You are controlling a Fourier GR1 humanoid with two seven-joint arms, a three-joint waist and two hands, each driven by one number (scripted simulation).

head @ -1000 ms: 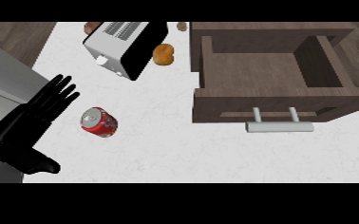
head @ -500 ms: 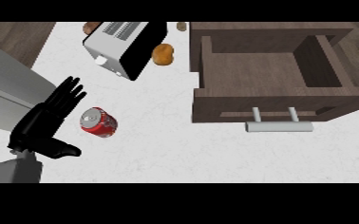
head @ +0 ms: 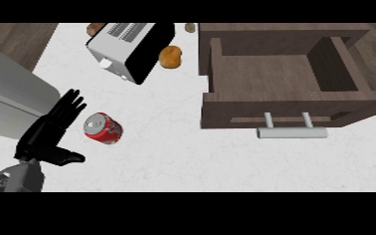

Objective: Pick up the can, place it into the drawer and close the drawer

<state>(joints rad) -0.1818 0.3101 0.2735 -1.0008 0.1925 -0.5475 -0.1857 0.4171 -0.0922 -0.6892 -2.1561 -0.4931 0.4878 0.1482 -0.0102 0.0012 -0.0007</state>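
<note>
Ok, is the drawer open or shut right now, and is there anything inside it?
Open and empty. The drawer is pulled out, its bare wooden bottom in full view, the handle facing the robot. The can lies on the counter.

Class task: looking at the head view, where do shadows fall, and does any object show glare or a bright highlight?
Head view: light is even; the toaster shows a dark side face; the open drawer is darker along its inner right wall; the can has a pale top but no strong glare; the left hand stays black, with little detail showing.
</note>
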